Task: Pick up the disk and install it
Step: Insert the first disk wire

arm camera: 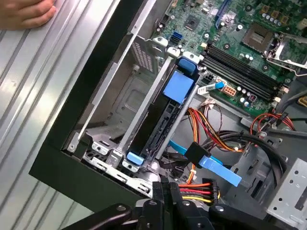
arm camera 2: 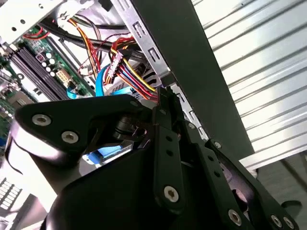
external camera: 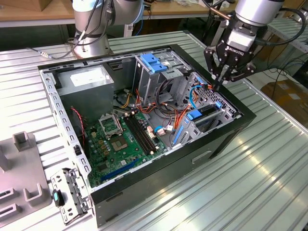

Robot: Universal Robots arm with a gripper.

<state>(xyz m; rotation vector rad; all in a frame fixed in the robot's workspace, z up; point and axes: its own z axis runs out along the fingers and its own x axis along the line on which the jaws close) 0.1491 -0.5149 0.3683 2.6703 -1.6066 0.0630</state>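
Installation nearly done, judging from the exterior view: disk (external camera: 206,110) standing on edge in the bay (external camera: 226,113) at the corner of the case (external camera: 144,187) on the exterior view's right, blue tabs showing at its top. Gripper (external camera: 217,85) poised just above that corner, jaws almost closed, most likely on a cable plug between them, tips pointing down at the bay's upper edge. In the second wrist view, closed gripper (arm camera 2: 165,103) close to a bundle of coloured cables (arm camera 2: 134,76) by the case wall; contact with them likely, with the disk impossible to tell. In the first wrist view, disk (arm camera: 158,124) edge-on and dark between two metal rails, a blue tab over its upper part and blue rail ends at both tips, the label face hidden; apparently seated along its full length, though not surely locked. Closed gripper (arm camera: 163,189) most likely on the cable plug (arm camera: 201,184), apart from the disk's near end. A person's hand (arm camera: 24,12) resting on the table outside the case. Any further seating likely to call for a straight push along the rails, clear of the cables, with no sideways load.
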